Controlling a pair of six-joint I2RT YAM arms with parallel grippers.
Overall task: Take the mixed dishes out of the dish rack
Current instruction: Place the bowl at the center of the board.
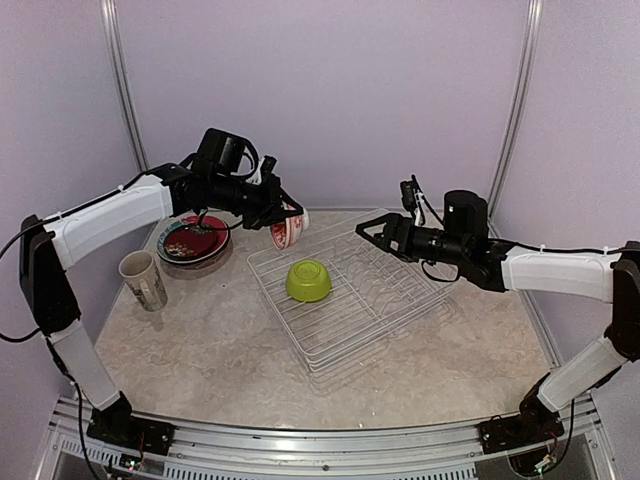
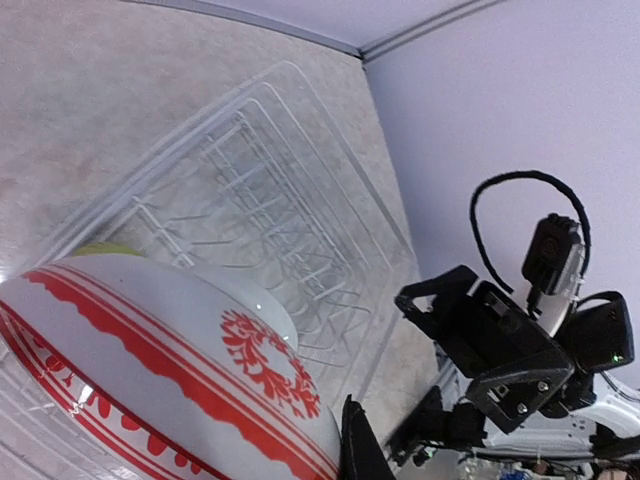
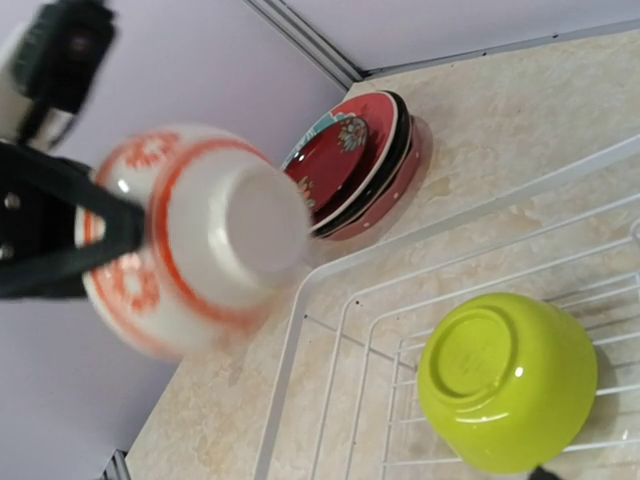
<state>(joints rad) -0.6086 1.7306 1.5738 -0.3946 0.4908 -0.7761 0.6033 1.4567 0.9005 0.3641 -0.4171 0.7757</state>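
Observation:
My left gripper is shut on the rim of the white-and-red small bowl, which hangs tipped on its side above the far left corner of the white wire dish rack. In the left wrist view the bowl fills the lower left, with one black finger against it. A lime-green bowl lies upside down in the rack. My right gripper hovers open over the rack's far right side, holding nothing. The right wrist view shows both the held bowl and the green bowl.
A stack of plates with a red one on top lies on the table left of the rack, near the back wall. A cream mug stands upright in front of that stack. The stacked plates sit to the left of the held bowl.

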